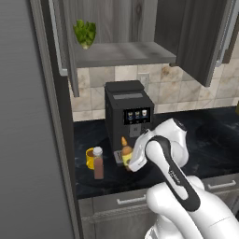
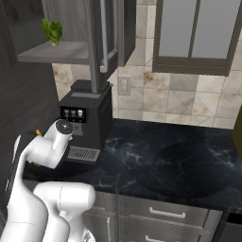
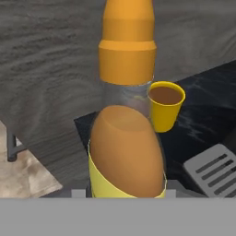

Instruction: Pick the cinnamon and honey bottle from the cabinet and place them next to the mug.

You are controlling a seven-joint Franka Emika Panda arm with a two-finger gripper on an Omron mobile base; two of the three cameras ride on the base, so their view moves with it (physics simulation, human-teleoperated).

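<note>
Left base view, hidden: the gripper is mostly behind the white wrist, so I cannot tell from here how the fingers stand. The honey bottle shows its orange cap and part of its body beside the wrist.
Left base view, things: the cinnamon stands upright on the black counter near its front edge, just beside the yellow mug, which it partly covers. The coffee machine stands behind them, against the tiled wall. The cabinet is open; a green vegetable lies on its shelf at the left end.
Left base view, arm: it rises from the lower right, bends at the elbow and reaches left and down to the counter in front of the coffee machine.
Right base view, hidden: the arm covers the honey bottle; only a small orange bit shows at the left edge. The gripper is hidden behind the wrist.
Hand view, grip: the honey bottle is very close and upright, with the finger pads pressed against its lower body. The mug with brown liquid stands just behind it to the right, near the counter's end by the tall dark panel.
</note>
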